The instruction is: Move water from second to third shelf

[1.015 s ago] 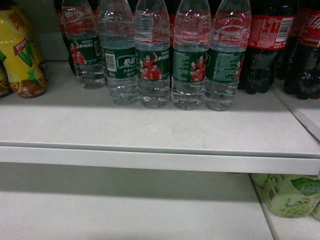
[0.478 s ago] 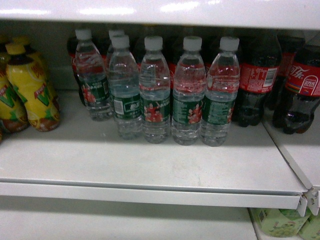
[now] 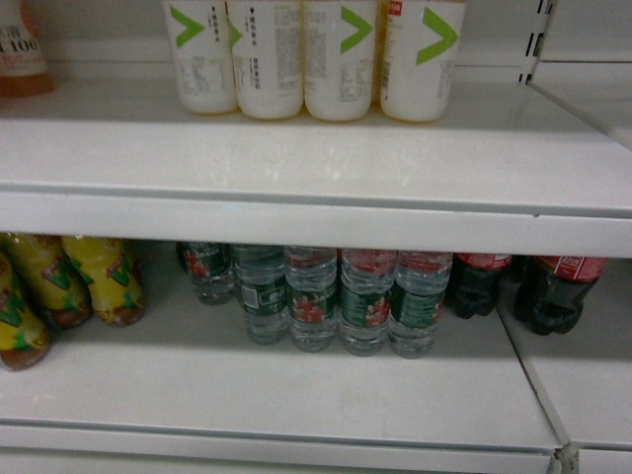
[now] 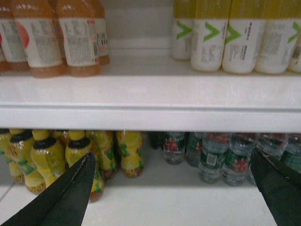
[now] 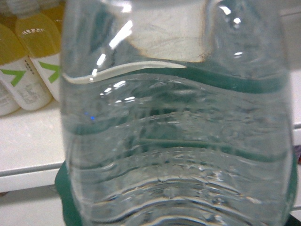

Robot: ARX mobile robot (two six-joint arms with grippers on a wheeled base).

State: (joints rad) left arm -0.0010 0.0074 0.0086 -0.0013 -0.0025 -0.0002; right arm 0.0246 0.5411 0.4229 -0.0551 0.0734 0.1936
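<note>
A clear ribbed water bottle [image 5: 178,141] with a green label fills the right wrist view, close to the lens and off any shelf. My right gripper's fingers are hidden behind it, and it appears shut on it. Neither gripper shows in the head view. Several more water bottles [image 3: 311,301] stand in a row on the lower shelf [image 3: 276,395], their tops hidden by the shelf above; they also show as water bottles [image 4: 211,157] in the left wrist view. My left gripper [image 4: 172,155] is open, its dark fingers [image 4: 70,193] wide apart in front of that lower shelf, holding nothing.
White bottles with green chevrons [image 3: 316,59] stand at the back of the upper shelf [image 3: 316,158]. Yellow bottles [image 3: 59,286] are left of the water and dark cola bottles [image 3: 474,281] right of it. Orange-topped bottles [image 4: 42,42] stand upper left. A shelf front edge [image 4: 150,117] crosses the view.
The head view has swung upward: the water row, large and central before, now sits low under a shelf edge, and the shelf with white bottles has come into view.
</note>
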